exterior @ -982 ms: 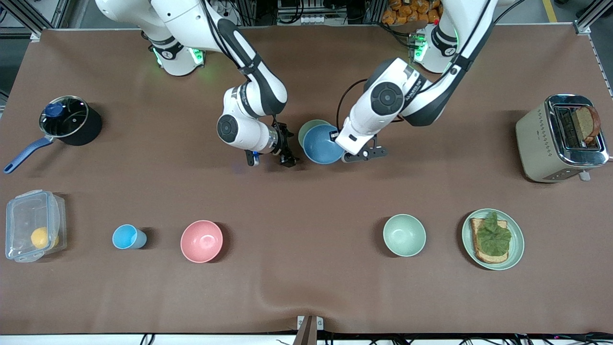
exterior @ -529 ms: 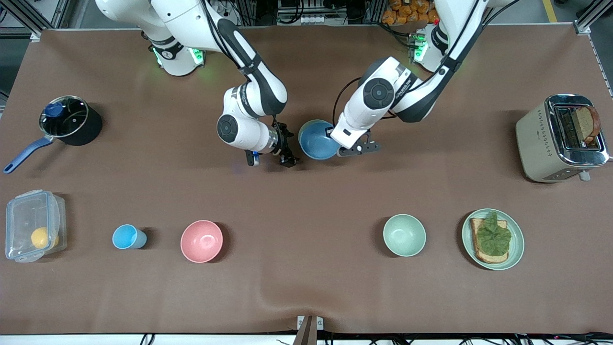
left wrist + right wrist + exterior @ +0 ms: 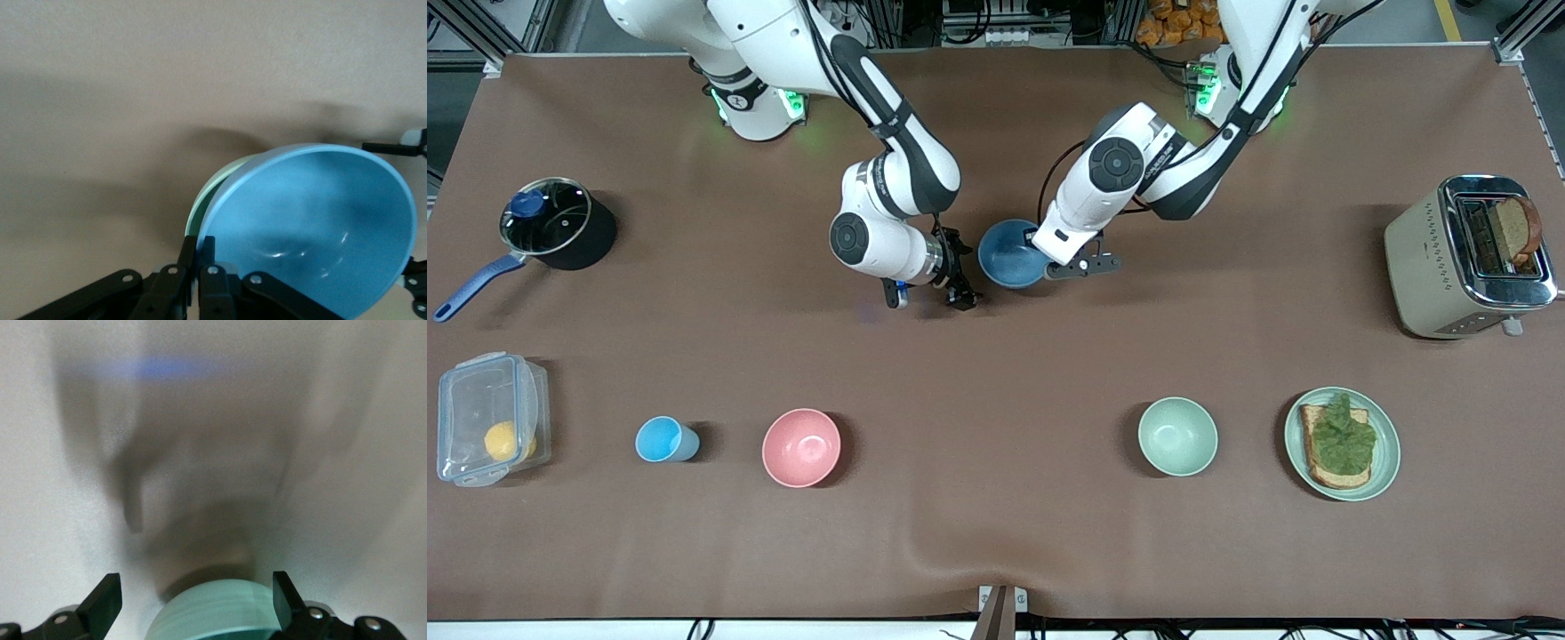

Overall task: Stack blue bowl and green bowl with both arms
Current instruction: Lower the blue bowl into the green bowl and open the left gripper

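Brown matting covers the table (image 3: 996,533), with both arm bases along its robot edge. At the middle of the table, the left gripper (image 3: 198,267) is clamped shut on the rim of the blue bowl (image 3: 1009,253), which sits tilted over the green bowl (image 3: 208,200). From the front the green bowl is now fully covered; a second ago its rim showed beside the blue one, so the blue bowl has come across and down onto it. The left wrist view shows only a crescent of green rim at the blue bowl's edge.

The right gripper (image 3: 925,298) waits just beside the stack, toward the right arm's end of the table, its fingers spread wide with nothing between them.

Judgement: the placement is nearly complete, but the blue bowl is not yet level or released. Unrelated items, namely the pink bowl (image 3: 801,447) and the mint-green bowl (image 3: 1177,436), lie nearer the front camera, well apart from the work.
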### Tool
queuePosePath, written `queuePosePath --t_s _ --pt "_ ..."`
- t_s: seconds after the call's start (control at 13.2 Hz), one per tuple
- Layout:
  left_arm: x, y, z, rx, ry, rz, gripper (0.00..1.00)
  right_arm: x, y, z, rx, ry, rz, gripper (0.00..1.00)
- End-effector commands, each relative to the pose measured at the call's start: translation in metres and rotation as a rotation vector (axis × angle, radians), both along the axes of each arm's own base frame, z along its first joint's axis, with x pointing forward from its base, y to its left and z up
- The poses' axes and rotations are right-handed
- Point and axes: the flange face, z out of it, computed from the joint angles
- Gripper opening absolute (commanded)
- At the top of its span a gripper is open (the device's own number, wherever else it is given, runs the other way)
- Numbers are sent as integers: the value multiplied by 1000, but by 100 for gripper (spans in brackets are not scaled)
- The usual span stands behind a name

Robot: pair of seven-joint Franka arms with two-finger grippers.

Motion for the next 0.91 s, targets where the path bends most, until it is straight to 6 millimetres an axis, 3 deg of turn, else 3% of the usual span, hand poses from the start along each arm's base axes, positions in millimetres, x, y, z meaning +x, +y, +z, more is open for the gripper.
queuePosePath --t_s 0.0,0.83 --pt "-6 -5 -2 -17 -2 20 0 1 -3 5 27 0 -6 100" --pt "-14 0 -21 8 30 63 0 1 -2 6 22 -1 0 100"
